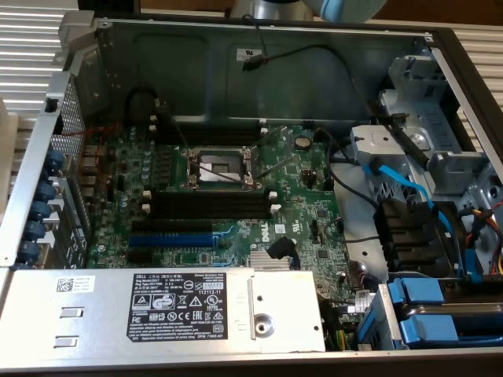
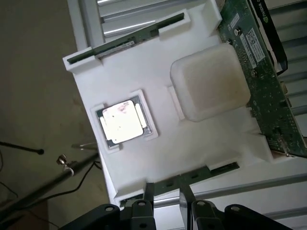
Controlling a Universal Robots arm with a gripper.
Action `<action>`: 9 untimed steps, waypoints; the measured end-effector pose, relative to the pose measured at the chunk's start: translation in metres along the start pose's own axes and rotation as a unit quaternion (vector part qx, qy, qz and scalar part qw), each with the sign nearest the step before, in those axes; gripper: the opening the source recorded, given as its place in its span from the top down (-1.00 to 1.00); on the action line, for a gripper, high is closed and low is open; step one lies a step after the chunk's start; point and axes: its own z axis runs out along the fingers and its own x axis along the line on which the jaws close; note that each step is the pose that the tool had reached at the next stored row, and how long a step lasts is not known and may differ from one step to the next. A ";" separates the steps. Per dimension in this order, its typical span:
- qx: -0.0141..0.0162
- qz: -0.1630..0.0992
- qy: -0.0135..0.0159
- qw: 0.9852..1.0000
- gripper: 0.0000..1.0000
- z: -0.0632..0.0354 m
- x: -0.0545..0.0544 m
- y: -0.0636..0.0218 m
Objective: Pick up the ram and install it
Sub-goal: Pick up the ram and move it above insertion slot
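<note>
White foam tray [image 2: 192, 143] carries the ram [image 2: 211, 171] in its edge groove, right at the gripper [image 2: 167, 191] — jaws partly open, seemingly unclamped — its long axis running fingertip to fingertip.

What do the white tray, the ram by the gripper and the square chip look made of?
The white tray looks like matte moulded foam or plastic: soft rounded edges, no shine. The ram is dark-green circuit board, seen edge-on. The square chip has a shiny metal-looking lid, glaring bright.
</note>
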 end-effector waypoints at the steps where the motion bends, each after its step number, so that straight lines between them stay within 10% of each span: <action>1: -0.001 0.009 0.000 1.000 0.30 0.0005 0.000 0.0000; 9: -0.005 0.088 0.002 0.996 0.30 0.0052 0.000 0.0001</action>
